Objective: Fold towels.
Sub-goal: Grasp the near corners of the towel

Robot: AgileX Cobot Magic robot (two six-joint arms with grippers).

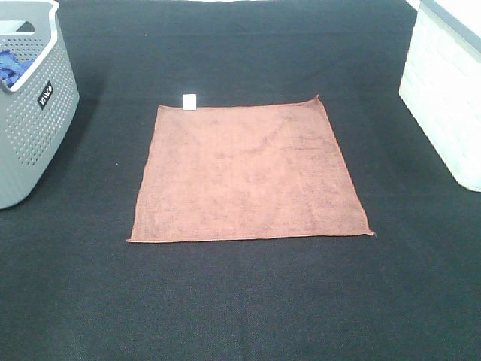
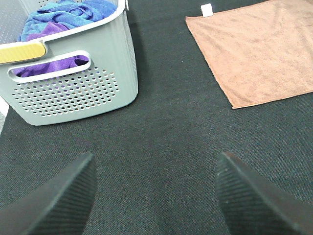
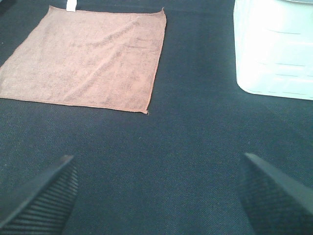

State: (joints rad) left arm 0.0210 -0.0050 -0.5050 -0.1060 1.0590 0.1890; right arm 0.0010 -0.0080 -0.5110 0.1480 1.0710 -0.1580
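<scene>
Two grippers, left [image 2: 155, 161] and right [image 3: 157, 159], each with fingers spread wide and holding nothing, hover above the dark mat [image 1: 240, 301], well apart from the cloth. Terracotta towel [image 1: 248, 173] lies flat and fully open at the centre of the high view, white tag [image 1: 189, 100] at its 11 o'clock corner; no fold made, so the whole task is left. Grey perforated basket [image 1: 37, 128] at 10 o'clock holds blue and purple cloths [image 2: 68, 12] and is partly cut off. White bin [image 1: 443, 98] at 2 o'clock is cropped, contents hidden. Neither arm shows in the high view
</scene>
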